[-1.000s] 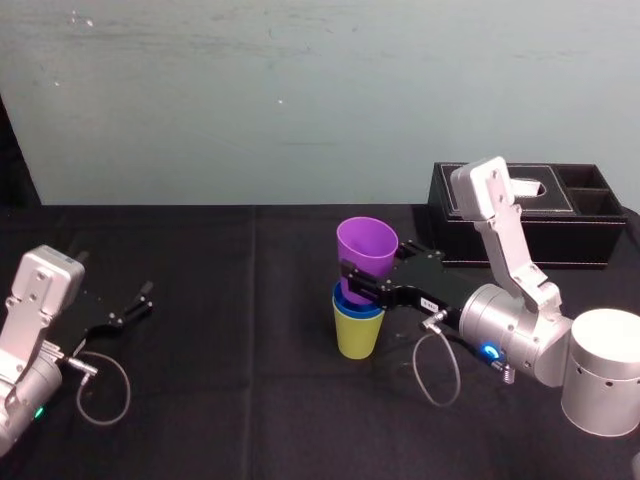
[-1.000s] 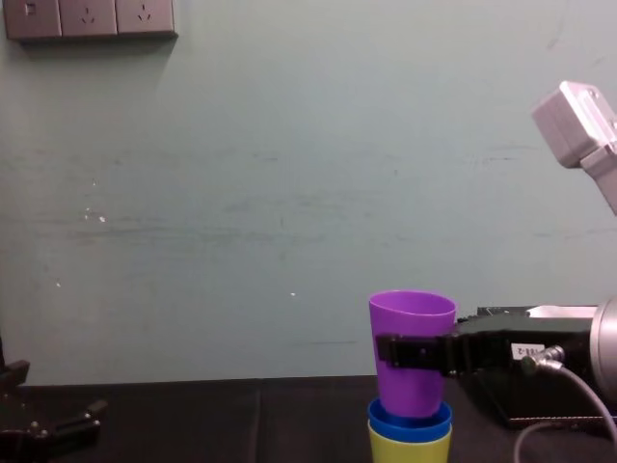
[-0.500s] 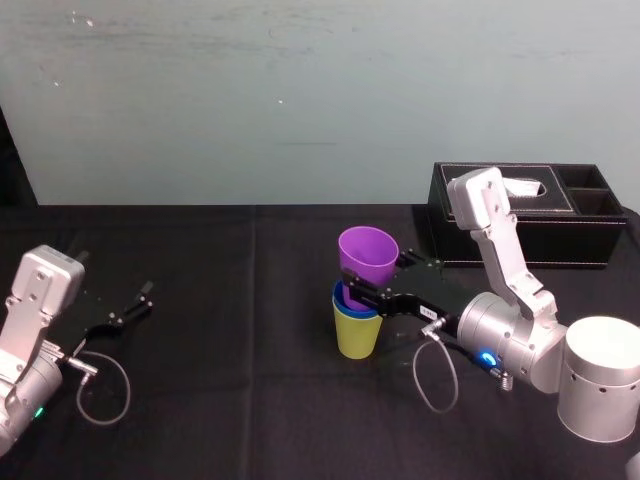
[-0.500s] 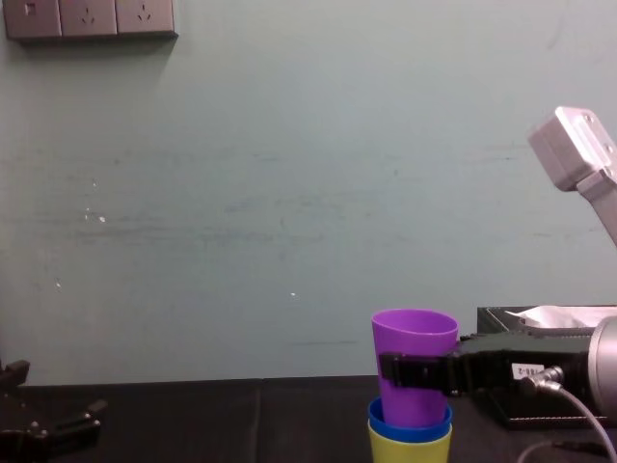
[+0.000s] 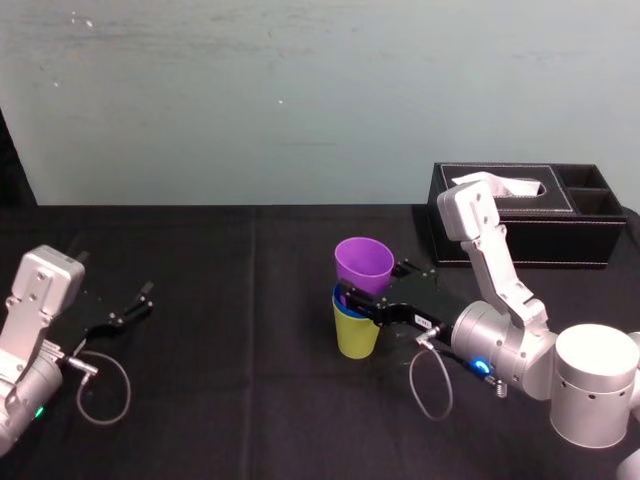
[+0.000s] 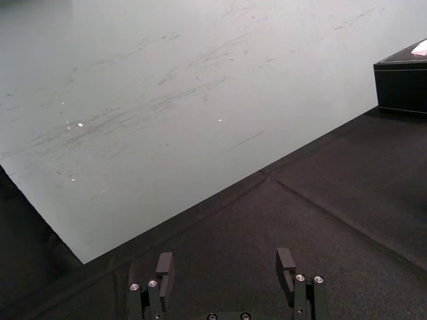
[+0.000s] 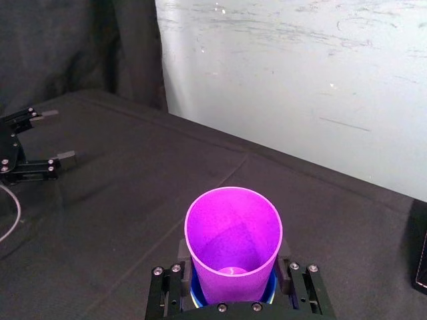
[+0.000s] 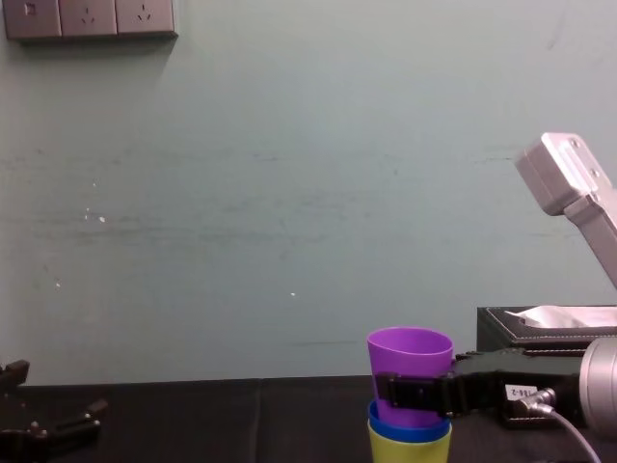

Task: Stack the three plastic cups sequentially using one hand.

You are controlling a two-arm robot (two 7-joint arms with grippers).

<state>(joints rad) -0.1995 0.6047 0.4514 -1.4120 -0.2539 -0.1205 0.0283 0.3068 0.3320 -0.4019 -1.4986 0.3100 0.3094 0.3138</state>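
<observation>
On the black table, the lime-green cup point(image 5: 356, 334) stands upright with the blue cup point(image 5: 340, 297) nested inside it. The purple cup point(image 5: 363, 264) sits tilted in the blue cup's mouth. My right gripper point(image 5: 375, 287) is shut on the purple cup, one finger on each side of its lower half. From the side, the purple cup point(image 8: 409, 362) rises above the blue rim point(image 8: 410, 432) and the green cup point(image 8: 409, 451), with the right gripper point(image 8: 413, 393) across it. In the right wrist view the purple cup point(image 7: 232, 237) stands between the fingers point(image 7: 180, 267). My left gripper point(image 5: 135, 300) rests open at the far left.
A black tissue box point(image 5: 560, 215) stands at the back right behind my right arm. A loose cable point(image 5: 100, 385) loops beside the left arm. The left gripper point(image 6: 225, 263) holds nothing, with bare black cloth before it.
My right gripper has moved down with the purple cup, which now sits lower in the blue cup. The left arm has not moved.
</observation>
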